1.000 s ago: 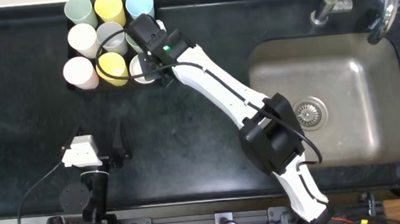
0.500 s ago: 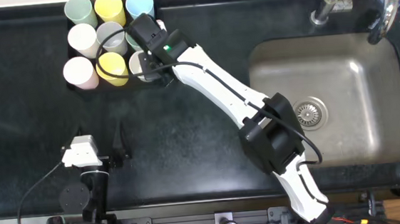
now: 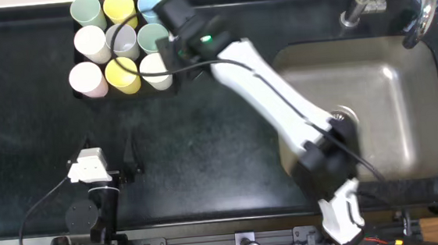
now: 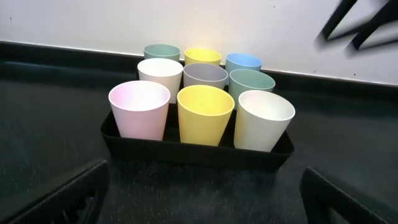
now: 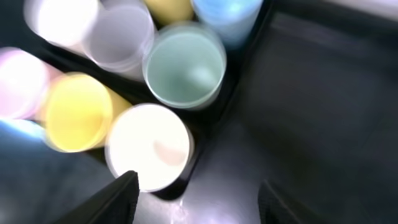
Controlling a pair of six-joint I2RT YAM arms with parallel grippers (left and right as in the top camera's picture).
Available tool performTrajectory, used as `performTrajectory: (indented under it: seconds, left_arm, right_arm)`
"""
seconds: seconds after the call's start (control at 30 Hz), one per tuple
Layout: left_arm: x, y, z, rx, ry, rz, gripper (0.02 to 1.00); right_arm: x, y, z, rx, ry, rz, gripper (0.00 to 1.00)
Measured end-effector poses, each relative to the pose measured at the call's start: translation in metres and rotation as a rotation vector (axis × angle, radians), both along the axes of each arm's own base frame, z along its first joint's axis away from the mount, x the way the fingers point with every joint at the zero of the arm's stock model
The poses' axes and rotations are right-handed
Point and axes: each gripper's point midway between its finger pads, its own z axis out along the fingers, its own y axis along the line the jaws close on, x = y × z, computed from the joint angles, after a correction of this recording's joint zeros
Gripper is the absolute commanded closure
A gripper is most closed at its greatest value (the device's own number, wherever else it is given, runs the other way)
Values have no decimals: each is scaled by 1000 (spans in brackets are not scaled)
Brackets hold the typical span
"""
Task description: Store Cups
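Nine cups (image 3: 122, 40) sit in the tray (image 4: 186, 152) at eleven o'clock on the counter. The right gripper (image 5: 196, 190) hovers above, fingers (image 5: 115, 199) wide and empty. The left gripper (image 4: 199, 205) is likewise spread (cups probably light, slick, crushable: pinch a rim gently).

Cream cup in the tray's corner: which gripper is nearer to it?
Right. The right gripper hangs just above the cream cup at the edge of the tray; the left gripper is well back across the counter, facing the tray.
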Motion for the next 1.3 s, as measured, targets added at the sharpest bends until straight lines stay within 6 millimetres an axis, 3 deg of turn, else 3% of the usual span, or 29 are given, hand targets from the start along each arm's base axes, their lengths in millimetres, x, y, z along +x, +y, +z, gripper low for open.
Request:
performTrajectory:
  seconds: [0.13,0.23,0.33,0.43,0.53,0.63,0.83,1.07,1.3]
  left_arm:
    - [0,0,0,0,0,0,18]
    - [0,0,0,0,1,0,18]
    - [0,0,0,0,1,0,18]
    - [0,0,0,0,0,0,18]
    - [0,0,0,0,1,0,18]
    - [0,0,0,0,0,0,20]
    - [0,0,0,0,0,0,18]
    - [0,0,0,0,0,0,18]
    - [0,0,0,0,0,0,18]
  right_arm:
    - [-9,-52,86,80,-146,-18,316]
    - [-24,-108,118,92,-222,-73,268]
    - [-41,-155,119,71,-256,-127,191]
    - [-64,-191,100,46,-267,-160,3]
    - [-90,-221,84,34,-299,-201,5]
    - [-118,-247,82,53,-406,-255,5]
    - [-168,-260,94,143,-706,-267,5]
    - [-190,-264,36,155,-736,-267,5]
    - [-195,-264,18,203,-872,-267,3]
